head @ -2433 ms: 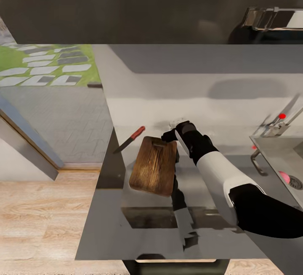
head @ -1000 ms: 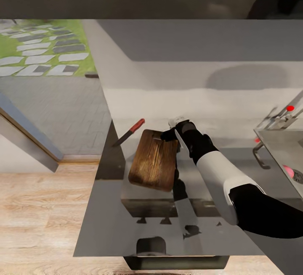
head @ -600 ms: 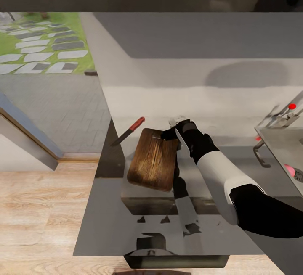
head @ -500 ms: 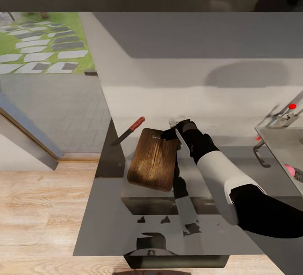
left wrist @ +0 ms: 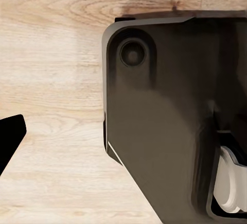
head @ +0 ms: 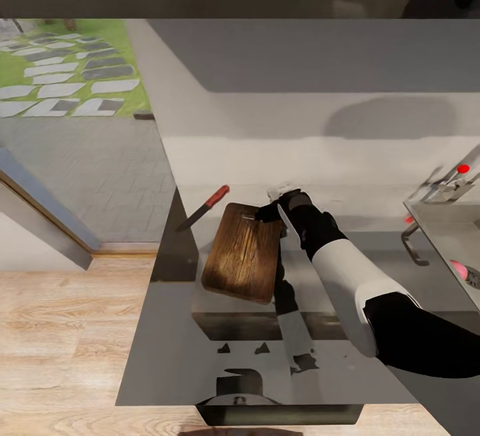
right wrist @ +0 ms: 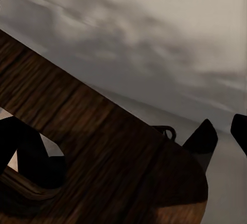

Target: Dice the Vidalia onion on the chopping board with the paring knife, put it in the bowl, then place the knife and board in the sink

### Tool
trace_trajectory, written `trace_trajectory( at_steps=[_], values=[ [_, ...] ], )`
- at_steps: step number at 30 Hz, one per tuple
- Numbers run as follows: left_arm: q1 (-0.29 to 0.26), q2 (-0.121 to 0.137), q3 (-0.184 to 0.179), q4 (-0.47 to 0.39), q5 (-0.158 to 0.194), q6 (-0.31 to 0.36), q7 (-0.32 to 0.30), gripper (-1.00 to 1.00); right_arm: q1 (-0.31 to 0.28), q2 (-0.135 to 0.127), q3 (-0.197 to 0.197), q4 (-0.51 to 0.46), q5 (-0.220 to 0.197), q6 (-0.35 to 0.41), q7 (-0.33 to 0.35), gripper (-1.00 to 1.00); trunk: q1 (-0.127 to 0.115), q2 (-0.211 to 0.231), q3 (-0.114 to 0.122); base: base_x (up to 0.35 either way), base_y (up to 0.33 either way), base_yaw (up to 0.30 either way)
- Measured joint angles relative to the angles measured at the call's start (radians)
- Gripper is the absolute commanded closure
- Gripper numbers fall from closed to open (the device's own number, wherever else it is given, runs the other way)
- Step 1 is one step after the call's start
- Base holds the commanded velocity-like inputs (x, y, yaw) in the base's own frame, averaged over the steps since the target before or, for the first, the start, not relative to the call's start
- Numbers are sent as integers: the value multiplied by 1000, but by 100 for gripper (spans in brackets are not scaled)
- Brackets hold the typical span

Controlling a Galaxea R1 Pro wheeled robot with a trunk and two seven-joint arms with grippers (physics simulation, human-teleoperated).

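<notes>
Chopping board (head: 243,253) far end raised off countertop (head: 373,156) by right claw (head: 269,212).

Knife (head: 203,208) left of board (head: 243,252) on countertop (head: 220,149); sink (head: 443,236) right.

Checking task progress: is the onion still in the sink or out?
In. The onion lies beside the drain in the sink; the board is bare.

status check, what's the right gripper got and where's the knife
Right gripper at handle end of brown wooden chopping board, grip unclear. Red-handled paring knife on grey countertop, left of board. Nothing blocking.
</notes>
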Motion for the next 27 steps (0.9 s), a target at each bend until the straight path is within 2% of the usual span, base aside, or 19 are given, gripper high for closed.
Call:
trace_trajectory(
  at_steps=[20,27],
  values=[
    [0,0,0,0,0,0,0,-100,1,0,0,-4,10,2,0,100,0,0,0,0,0,0],
    [0,0,0,0,0,0,-1,-100,1,3,1,10,24,1,-3,100,0,0,8,-8,0,0]
  ],
)
